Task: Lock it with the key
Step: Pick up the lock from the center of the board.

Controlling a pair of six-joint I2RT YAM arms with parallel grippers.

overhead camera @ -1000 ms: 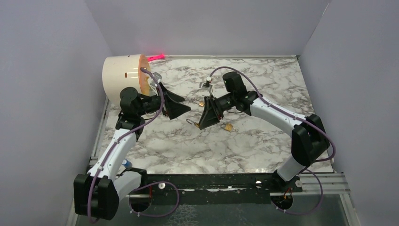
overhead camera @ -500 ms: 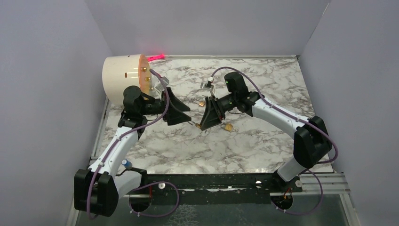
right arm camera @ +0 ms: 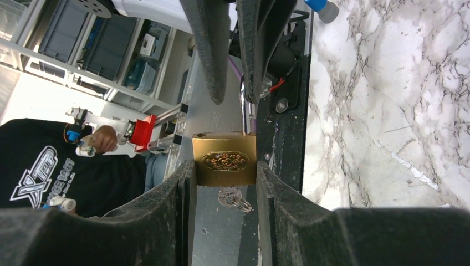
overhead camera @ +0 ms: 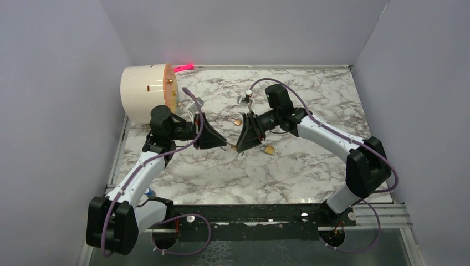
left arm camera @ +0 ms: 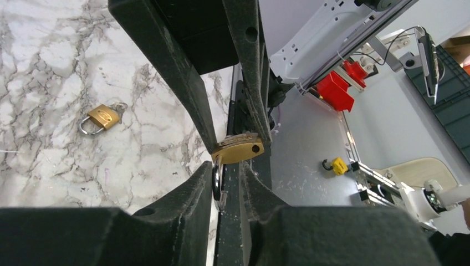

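Above the middle of the marble desk (overhead camera: 221, 172), the two arms met over the brass padlock (right arm camera: 223, 152), which was held off the surface. The right gripper (right arm camera: 224, 173) had its fingers clamped flat on the padlock's body, and the key (right arm camera: 231, 198) hung from the keyhole below it. From the padlock's other side, the left gripper (left arm camera: 226, 173) had its fingers drawn in on either side of the steel shackle (right arm camera: 244, 105); I could not tell whether they pinched it yet. The padlock looked small, rigid and smooth-sided, likely to twist in a light hold. So the narrow side edges seemed the place to grip, leaving the shackle and key free to work. Just beyond the padlock a second padlock (left arm camera: 102, 117) lay on the desk, and far beyond it stood a cream drum (overhead camera: 141, 91).
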